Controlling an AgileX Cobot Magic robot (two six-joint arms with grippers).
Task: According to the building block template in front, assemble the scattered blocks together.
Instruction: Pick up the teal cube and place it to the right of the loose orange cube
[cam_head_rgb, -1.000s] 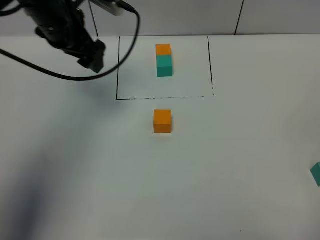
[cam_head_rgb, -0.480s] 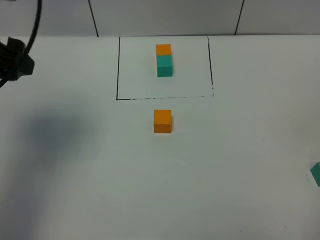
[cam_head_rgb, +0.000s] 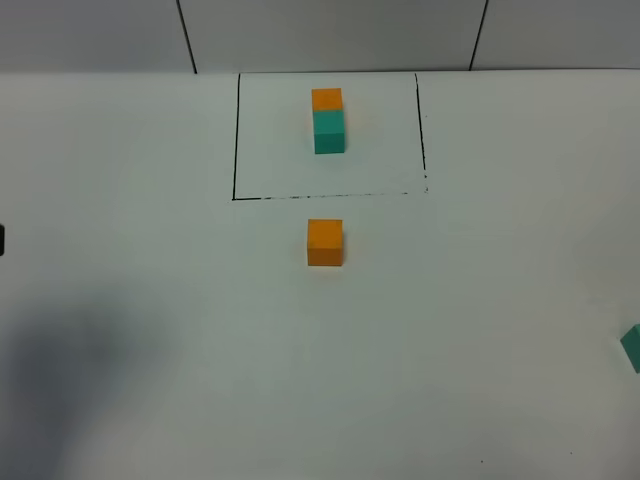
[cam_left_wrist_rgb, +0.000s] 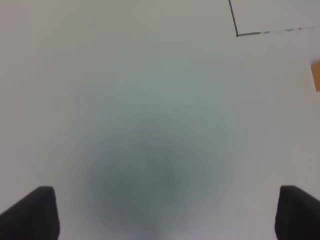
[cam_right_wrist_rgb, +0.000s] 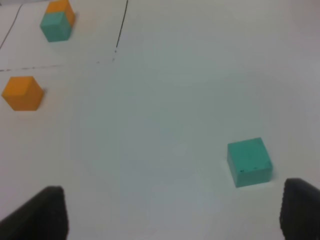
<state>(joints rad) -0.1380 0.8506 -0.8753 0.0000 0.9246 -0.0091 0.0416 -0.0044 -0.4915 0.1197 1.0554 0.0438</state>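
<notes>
Two grippers, both spread wide and holding nothing: the left gripper (cam_left_wrist_rgb: 165, 215) hangs over the white table (cam_left_wrist_rgb: 150, 100) with its two dark fingertips (cam_left_wrist_rgb: 35, 215) far apart, and the right gripper (cam_right_wrist_rgb: 175, 215) is equally wide, with one teal cube (cam_right_wrist_rgb: 249, 162) lying near one of its fingertips but not touching it. One loose orange cube (cam_head_rgb: 325, 243) sits just outside the near line of the drawn black rectangle (cam_head_rgb: 235, 140) — well apart from the teal cube. Inside that rectangle stands the one template (cam_head_rgb: 328, 120), an orange block joined to a teal block — four blocks in all.
</notes>
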